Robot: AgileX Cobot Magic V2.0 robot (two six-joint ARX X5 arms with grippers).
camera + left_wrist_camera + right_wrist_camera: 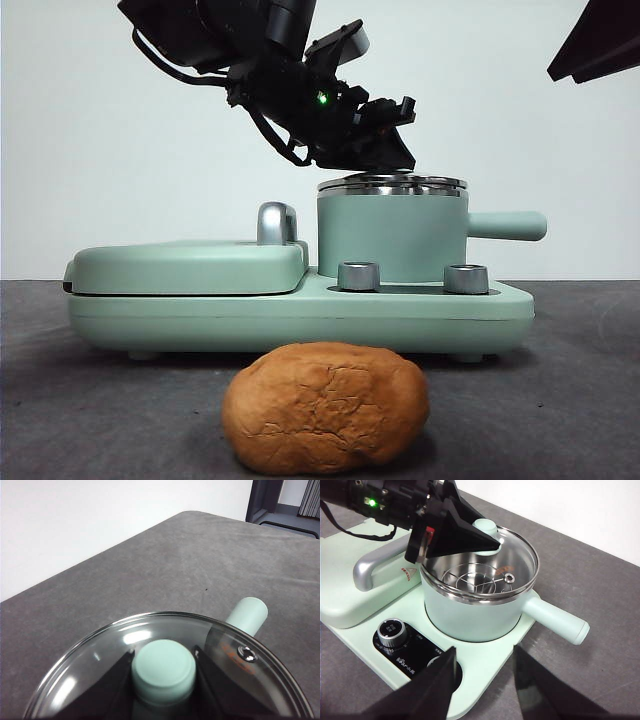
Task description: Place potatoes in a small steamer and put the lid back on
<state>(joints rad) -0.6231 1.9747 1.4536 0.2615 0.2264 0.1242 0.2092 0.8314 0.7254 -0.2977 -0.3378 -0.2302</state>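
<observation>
- Front view: the potato (325,406) lies on the grey table (560,400), in front of the green cooker base (300,315) and apart from it.
- The steamer (392,235) stands on the base behind two steel dials (360,276), its side handle (507,226) pointing away from the griddle cover (185,266).
- The cover's chrome handle (277,223) rises just beside the steamer.
- The lid (392,183) rests on the steamer rim; the right wrist view shows it slightly tilted there.
- The left gripper (385,135) comes down from above onto the lid.
- Left wrist view: both jaws are clenched against the sides of the lid knob (163,672); the glass (95,665) spreads around them.
- Right wrist view: the right gripper (482,680) hovers to the right of the base, jaws parted and holding nothing.
- A wire rack (477,582) shows through the glass inside the steamer.
- The left arm hides part of the lid in that view.
</observation>
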